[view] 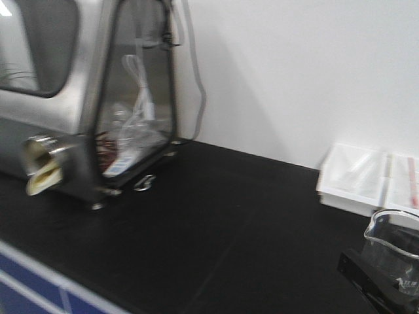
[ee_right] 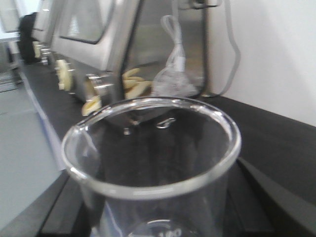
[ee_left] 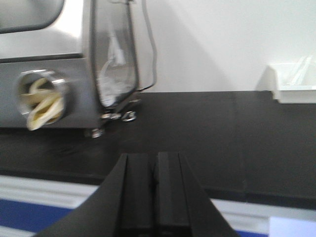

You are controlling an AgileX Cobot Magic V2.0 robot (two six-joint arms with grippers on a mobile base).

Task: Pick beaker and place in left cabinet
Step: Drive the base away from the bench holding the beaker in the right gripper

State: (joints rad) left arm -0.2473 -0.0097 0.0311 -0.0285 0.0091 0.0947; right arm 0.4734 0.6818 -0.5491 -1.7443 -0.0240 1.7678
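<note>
Plainly, the right gripper (view: 383, 280) is closed on the lower body of the beaker (view: 397, 243), black fingers flanking the glass at the lower right of the front view. Its wrist view shows the rim filling the frame, mouth up, probably kept upright and gripped low for a steady carry. That arm comes in low from the lower right edge, above the black countertop (view: 216, 229). The left gripper (ee_left: 153, 192), bottom centre of its own view, has its fingers pressed together on nothing. It is held level and points straight ahead over the countertop, to the right of the steel glovebox (view: 85, 98), seemingly parked out of the way. White bins (view: 366, 176) sit at the right by the wall. The left cabinet shows in no view.
</note>
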